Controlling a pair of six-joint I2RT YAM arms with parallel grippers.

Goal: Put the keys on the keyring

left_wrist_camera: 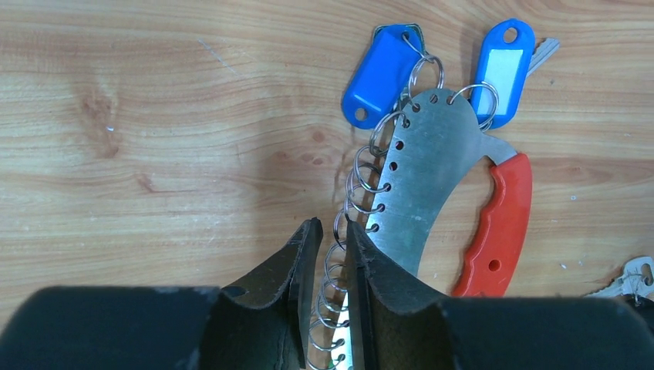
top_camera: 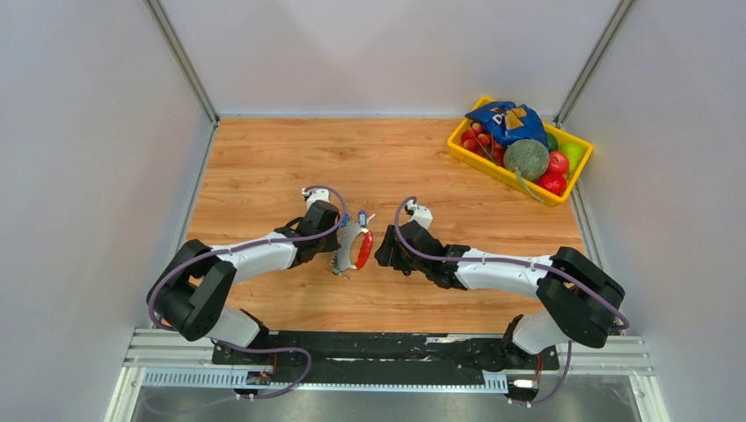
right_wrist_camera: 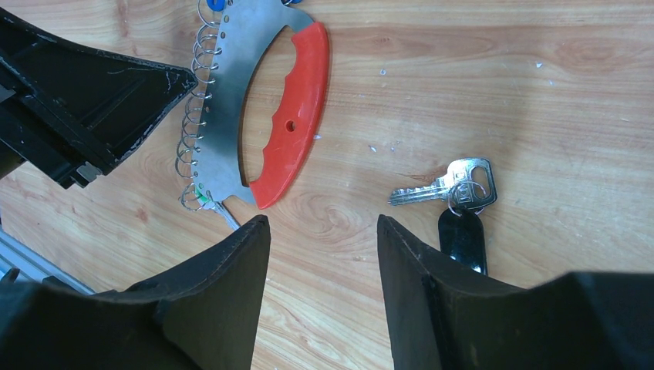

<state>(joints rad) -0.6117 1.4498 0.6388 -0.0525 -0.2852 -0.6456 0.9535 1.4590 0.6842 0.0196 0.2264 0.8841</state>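
The keyring [left_wrist_camera: 432,177] is a curved steel plate with a red handle [left_wrist_camera: 501,223] and a row of small wire rings [left_wrist_camera: 362,177] along its edge; it lies flat at the table's middle [top_camera: 354,246]. Two blue tags [left_wrist_camera: 385,73] hang on its far rings. My left gripper [left_wrist_camera: 333,227] is closed narrowly on the ring row, its right finger over the plate's edge. A silver key with a black tag [right_wrist_camera: 451,193] lies loose on the wood. My right gripper [right_wrist_camera: 322,220] is open and empty, just left of that key. A small green-marked key [right_wrist_camera: 220,210] hangs on the plate's near end.
A yellow basket [top_camera: 493,167] with a blue snack bag, red and green fruit and a grey-green ball stands at the back right. Grey walls enclose the wooden table on three sides. The two arms nearly meet around the keyring.
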